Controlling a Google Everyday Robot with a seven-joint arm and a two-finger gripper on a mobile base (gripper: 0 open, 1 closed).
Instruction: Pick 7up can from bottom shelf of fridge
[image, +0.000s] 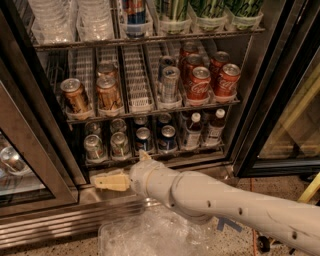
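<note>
The fridge (252, 95) stands open in the camera view. Its bottom shelf (155, 157) holds two green-and-silver 7up cans (94, 147) (119, 144) in the left lanes, with more cans behind them. Blue Pepsi cans (167, 138) stand in the middle lanes and two small bottles (192, 131) at the right. My gripper (111, 181), tan at the end of the white arm (215, 197), is low in front of the fridge's steel sill. It is just below and in front of the two 7up cans and touches neither.
The rack above holds gold cans (75, 95), a silver can (170, 82) and red Coca-Cola cans (200, 82). The open glass door (20, 165) is at the right, the louvred base grille (55, 225) below the shelves. Crumpled clear plastic (140, 235) lies on the floor under my arm.
</note>
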